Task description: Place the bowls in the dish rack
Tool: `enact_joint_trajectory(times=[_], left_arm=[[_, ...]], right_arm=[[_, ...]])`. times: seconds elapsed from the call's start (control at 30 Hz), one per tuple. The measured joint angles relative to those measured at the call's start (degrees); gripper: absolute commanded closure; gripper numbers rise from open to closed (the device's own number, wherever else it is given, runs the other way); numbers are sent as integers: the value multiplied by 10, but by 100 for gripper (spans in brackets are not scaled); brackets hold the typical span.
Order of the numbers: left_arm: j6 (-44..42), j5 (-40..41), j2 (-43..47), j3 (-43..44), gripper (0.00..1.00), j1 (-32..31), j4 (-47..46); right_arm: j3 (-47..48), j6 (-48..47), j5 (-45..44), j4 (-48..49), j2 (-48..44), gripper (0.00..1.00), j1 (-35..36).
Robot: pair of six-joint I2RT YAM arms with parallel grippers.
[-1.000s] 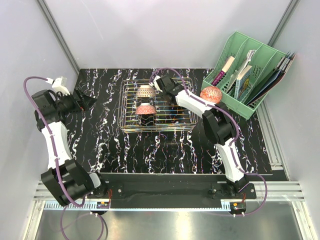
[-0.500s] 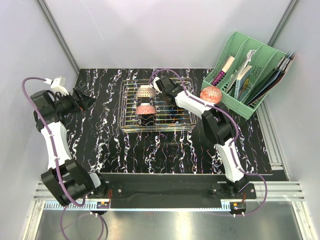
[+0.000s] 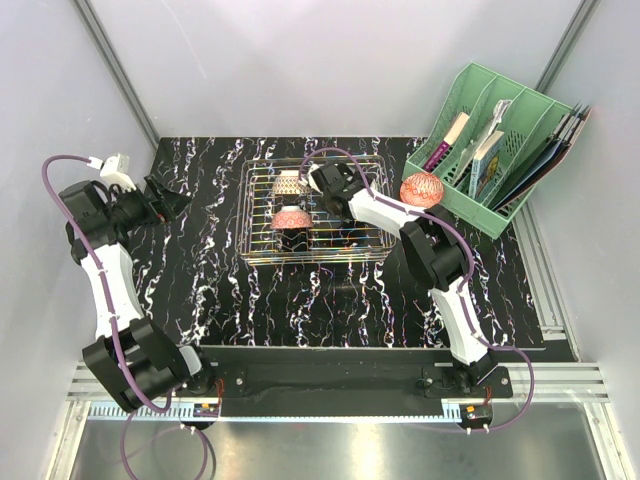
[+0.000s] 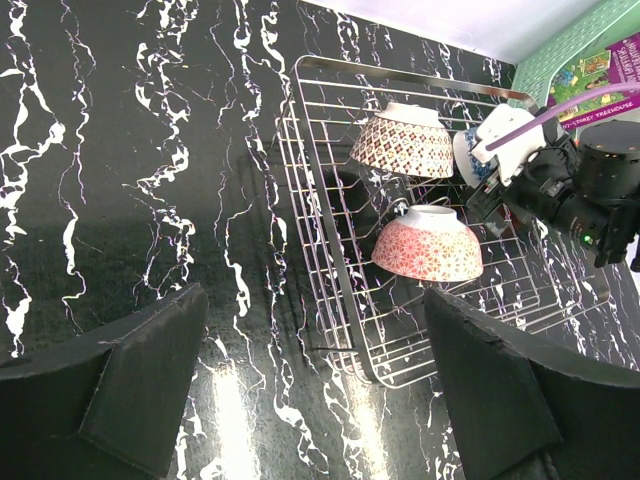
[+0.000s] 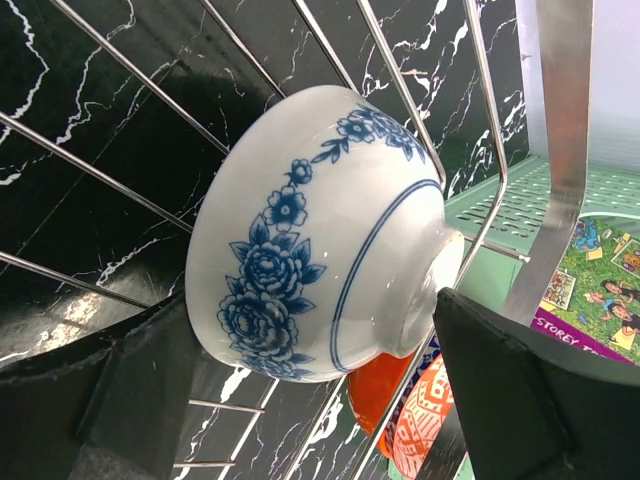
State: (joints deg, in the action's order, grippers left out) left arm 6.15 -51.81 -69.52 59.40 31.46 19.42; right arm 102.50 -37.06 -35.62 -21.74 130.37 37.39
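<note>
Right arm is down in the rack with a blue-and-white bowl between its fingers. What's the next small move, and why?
Probably lift the right gripper straight up, clear of the blue-and-white bowl. The bowl rests against the dish rack wires, with the fingers spread wide either side; they no longer grip it. A red patterned bowl waits outside the rack.

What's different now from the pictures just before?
The right arm's tool slid a little toward the near side of the silver wire dish rack, with the blue-and-white flowered ceramic bowl between its fingers. It has let go. The left tool, the pink patterned bowl and the brownish patterned bowl stayed put.
</note>
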Motion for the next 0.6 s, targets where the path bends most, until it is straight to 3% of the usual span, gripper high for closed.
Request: enact_joint_trajectory(times=[0.33, 0.6], left_arm=[[2, -4, 0, 0, 7, 4, -1], [4, -7, 0, -1, 8, 7, -1]], right_arm=[[-2, 11, 17, -6, -1, 0, 0], [28, 48, 79, -78, -12, 0, -2]])
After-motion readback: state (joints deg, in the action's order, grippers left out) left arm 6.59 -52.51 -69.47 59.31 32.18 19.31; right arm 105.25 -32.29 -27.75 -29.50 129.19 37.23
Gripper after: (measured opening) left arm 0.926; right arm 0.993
